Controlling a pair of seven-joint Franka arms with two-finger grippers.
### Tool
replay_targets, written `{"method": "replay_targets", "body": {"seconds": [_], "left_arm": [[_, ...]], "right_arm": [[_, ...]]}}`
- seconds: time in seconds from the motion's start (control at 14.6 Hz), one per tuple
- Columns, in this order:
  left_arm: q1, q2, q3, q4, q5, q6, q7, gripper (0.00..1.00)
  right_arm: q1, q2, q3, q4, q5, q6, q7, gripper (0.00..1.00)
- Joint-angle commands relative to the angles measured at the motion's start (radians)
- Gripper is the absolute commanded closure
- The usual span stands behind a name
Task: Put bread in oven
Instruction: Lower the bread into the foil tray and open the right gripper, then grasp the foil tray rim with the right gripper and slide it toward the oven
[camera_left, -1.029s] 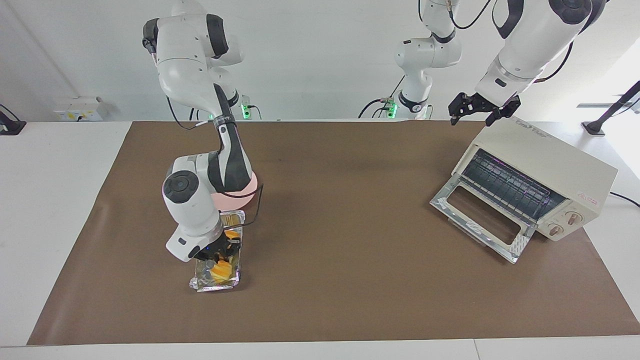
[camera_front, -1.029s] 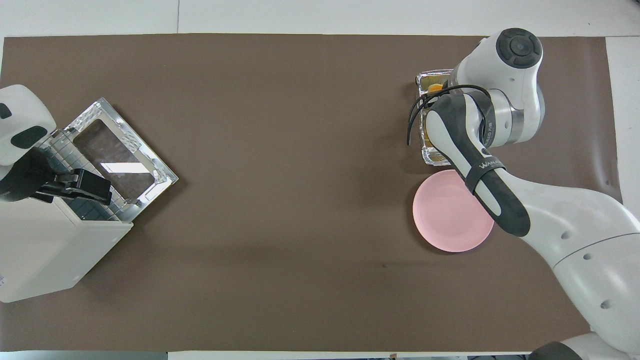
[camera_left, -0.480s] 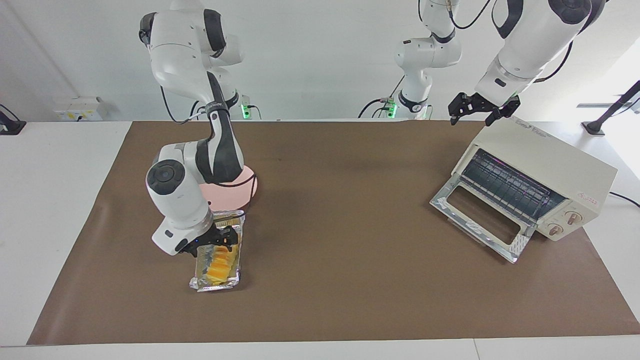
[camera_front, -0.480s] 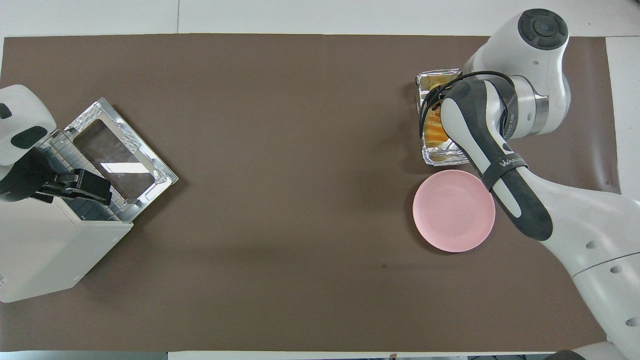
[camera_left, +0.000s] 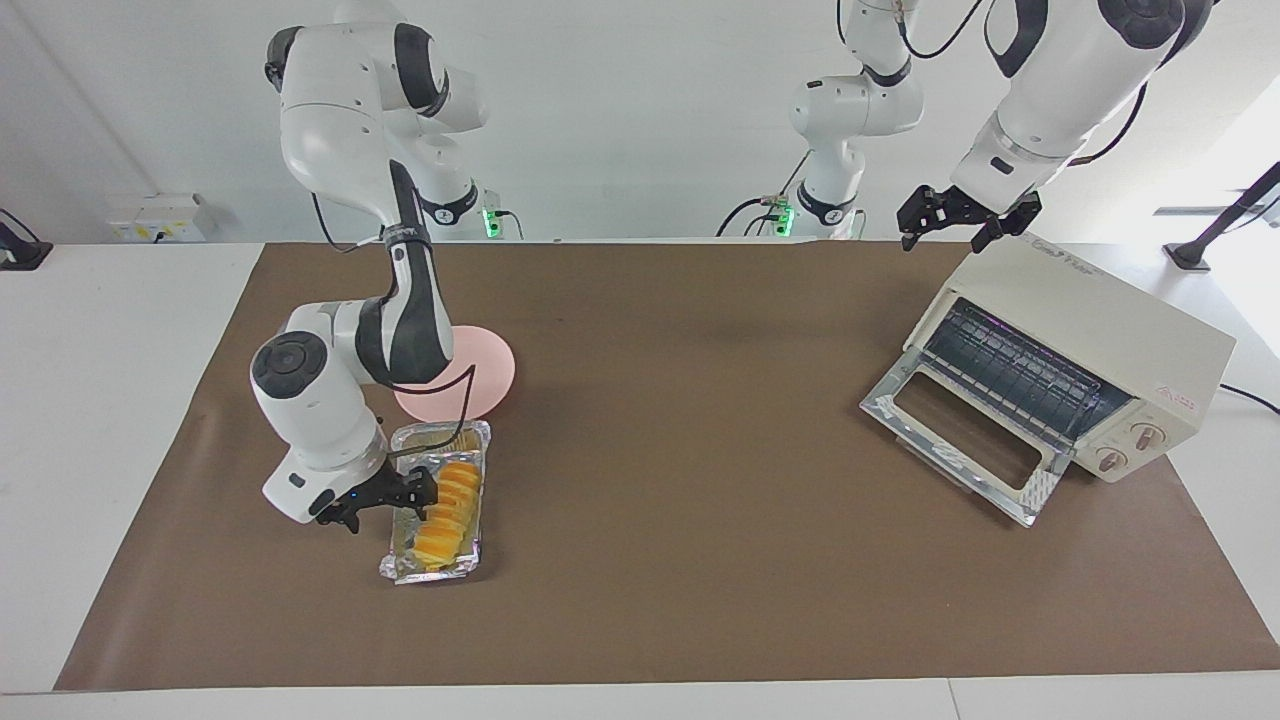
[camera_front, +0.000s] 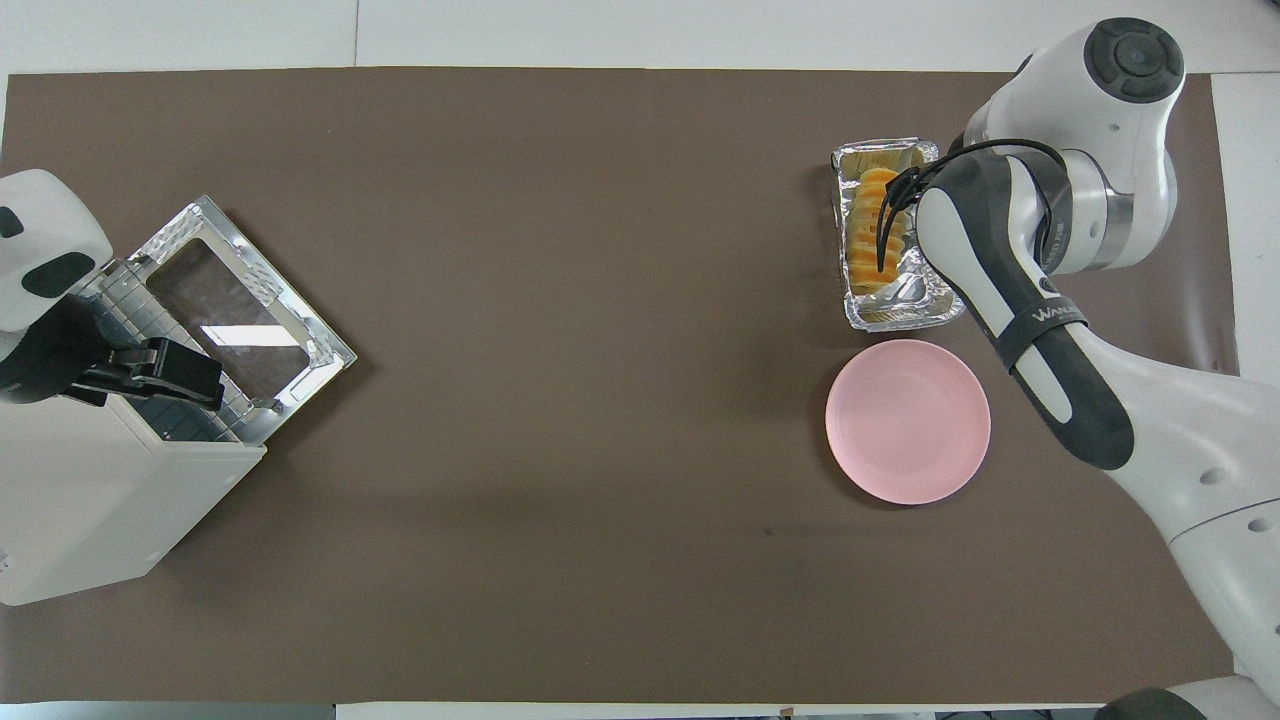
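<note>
- Facing view: the right gripper (camera_left: 385, 497) hangs low beside the foil tray (camera_left: 395, 568), on the side toward the right arm's end of the table, fingers spread and gripping nothing.
- The bread (camera_left: 449, 509) lies in that tray, just off the right gripper's tips, apart from them.
- A pink plate (camera_left: 490, 375) sits nearer to the robots than the tray, partly under the right arm.
- The left gripper (camera_left: 957, 219) waits over the top edge of the oven (camera_left: 1120, 330), jaws released and empty; the oven's glass door is folded down.
- Overhead view: the right arm covers most of its own gripper; the bread (camera_front: 866, 215) shows in the foil tray (camera_front: 900, 312), with the pink plate (camera_front: 907, 421) beside it.
- The left gripper (camera_front: 185, 375) is over the oven (camera_front: 90, 510), above the rack behind the lowered door.
</note>
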Motion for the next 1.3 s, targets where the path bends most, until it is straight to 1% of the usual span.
{"method": "replay_targets", "body": {"seconds": [0.0,0.07,0.14,0.21,0.55,0.75,0.82,1.03,1.17,1.23], "left_arm": [[0.015,-0.014,-0.009,-0.007,-0.013,0.008,0.013,0.00],[0.015,-0.014,-0.009,-0.007,-0.013,0.008,0.013,0.00],[0.015,-0.014,-0.009,-0.007,-0.013,0.008,0.013,0.00],[0.015,-0.014,-0.009,-0.007,-0.013,0.008,0.013,0.00],[0.015,-0.014,-0.009,-0.007,-0.013,0.008,0.013,0.00],[0.015,-0.014,-0.009,-0.007,-0.013,0.008,0.013,0.00],[0.015,-0.013,-0.009,-0.007,-0.013,0.008,0.013,0.00],[0.015,-0.014,-0.009,-0.007,-0.013,0.008,0.013,0.00],[0.015,-0.014,-0.009,-0.007,-0.013,0.008,0.013,0.00],[0.015,-0.014,-0.009,-0.007,-0.013,0.008,0.013,0.00]], "right_arm": [[-0.004,-0.010,0.008,-0.053,-0.008,0.055,-0.021,0.24],[-0.004,-0.012,0.008,-0.053,-0.008,0.052,-0.026,0.42],[-0.004,-0.012,0.008,-0.054,-0.008,0.052,-0.031,0.69],[-0.004,-0.012,0.008,-0.054,-0.008,0.049,-0.032,1.00],[-0.004,-0.013,0.008,-0.057,-0.005,0.054,-0.032,1.00],[-0.006,-0.015,0.009,-0.042,-0.005,0.022,-0.032,1.00],[-0.007,-0.021,0.009,-0.030,-0.002,-0.010,-0.032,1.00],[-0.003,-0.021,0.012,0.063,0.010,-0.153,-0.031,1.00],[-0.004,-0.023,0.017,0.106,0.010,-0.245,-0.031,1.00],[-0.004,-0.024,0.019,0.134,0.013,-0.274,-0.029,1.00]]}}
